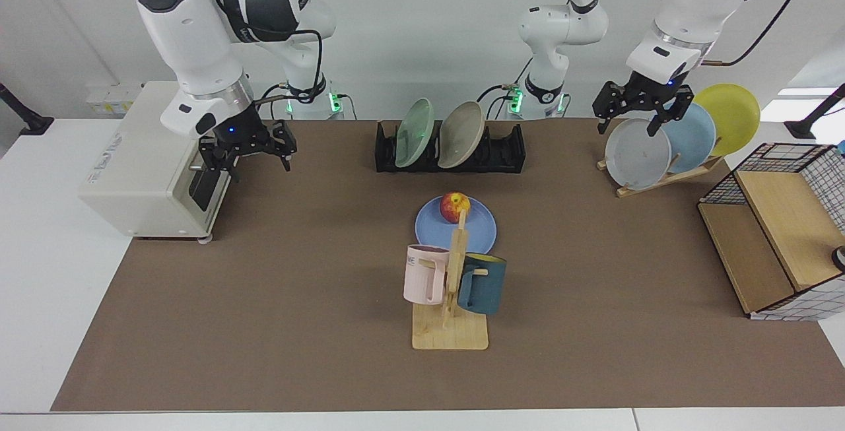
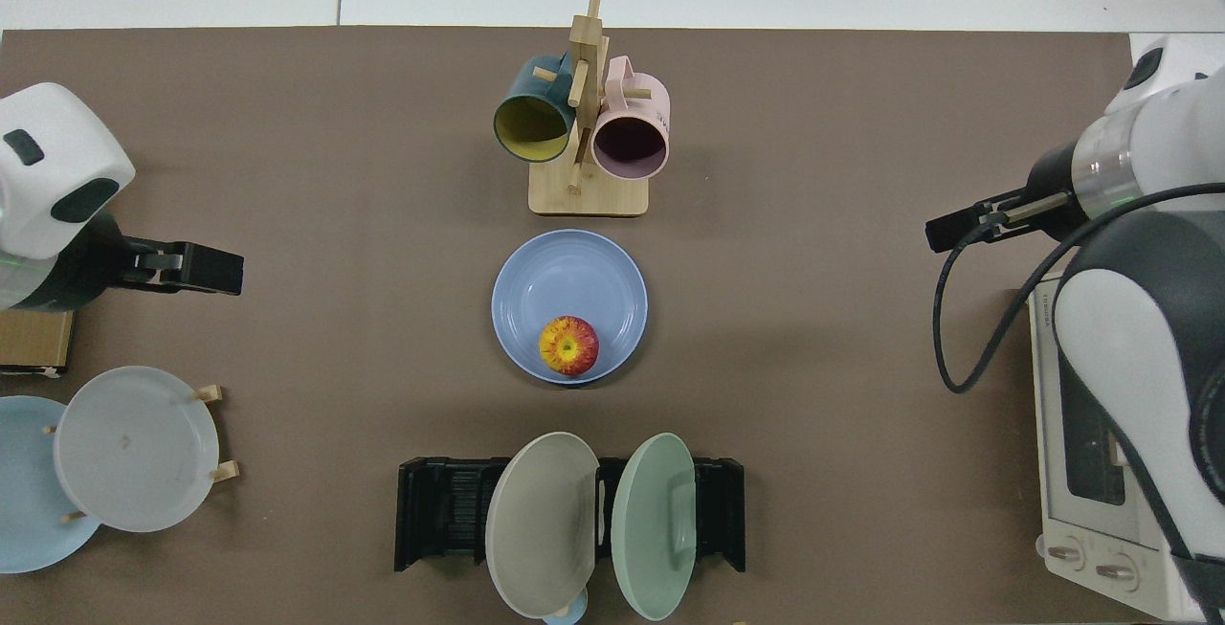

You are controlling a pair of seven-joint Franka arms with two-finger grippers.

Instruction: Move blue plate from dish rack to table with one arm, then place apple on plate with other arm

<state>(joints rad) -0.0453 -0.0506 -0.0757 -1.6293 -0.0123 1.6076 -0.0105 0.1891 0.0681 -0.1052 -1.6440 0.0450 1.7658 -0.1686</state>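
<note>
- Table (image 1: 277, 325) (image 2: 287, 127) under a brown mat, filling most of both views
- Dish rack (image 1: 508, 150) (image 2: 435, 510), upper centre in the facing view, lower centre in the top view, with a green and a beige plate leaning in its slots
- Blue plate (image 1: 485, 230) (image 2: 569, 271), flat on the mat at frame centre, between rack and mug stand
- Right gripper (image 1: 249, 157) (image 2: 943, 233), upper left of the facing view, right edge of the top view, just beside the toaster oven (image 1: 142, 160), fingers spread and empty
- Left gripper (image 1: 627, 124) (image 2: 206, 271), upper right of the facing view above the grey plate (image 1: 637, 154), fingers apart, holding nothing
- Apple (image 1: 454, 207) (image 2: 568, 345), on the blue plate near its rack-side rim
</note>
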